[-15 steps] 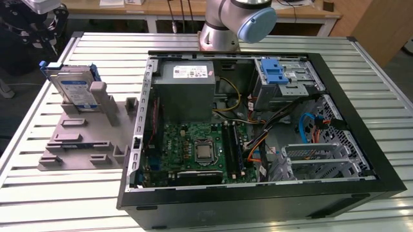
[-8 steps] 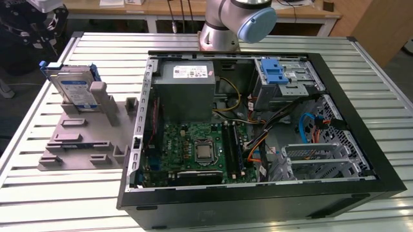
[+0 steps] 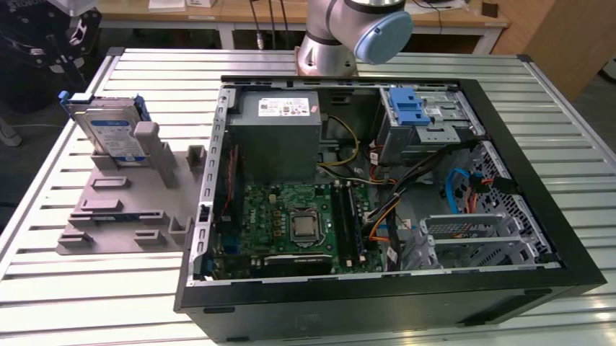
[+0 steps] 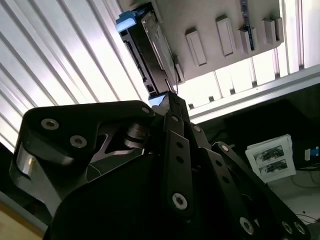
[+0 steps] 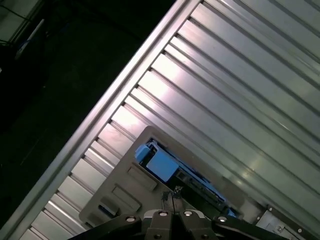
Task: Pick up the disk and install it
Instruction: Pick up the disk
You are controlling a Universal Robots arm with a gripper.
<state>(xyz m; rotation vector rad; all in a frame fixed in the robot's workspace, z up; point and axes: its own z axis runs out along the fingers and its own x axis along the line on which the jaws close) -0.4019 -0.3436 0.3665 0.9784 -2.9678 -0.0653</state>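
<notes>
Hovering over the slatted metal table (image 3: pixel 86 288) with the gripper (image 4: pixel 171 97) pinched closed on nothing, its fingertips (image 5: pixel 165 200) meeting in both wrist views. Pointing toward the disk (image 4: pixel 150 55) and ending near the drive's blue-railed edge, contact impossible to judge. Standing on its long edge in a slot of the grey fixture (image 3: pixel 125 216), showing a white-and-blue label in the exterior view, with blue carrier rails (image 3: pixel 135 109) framing it. Occupying the fixture's far end, near the table's far corner on the exterior view's left, just beside a grey upright post (image 3: pixel 146 140). Lying open on its side just beside the fixture and taking up the table's middle: the black computer case (image 3: pixel 385 292), exposing the green motherboard (image 3: pixel 288 220), the grey power-supply box (image 3: pixel 274 137) and the blue-latched drive cage (image 3: pixel 423 115) toward the case's far corner on the exterior view's right. Rising behind the case from the table's far edge: the arm's base (image 3: pixel 327 50).
</notes>
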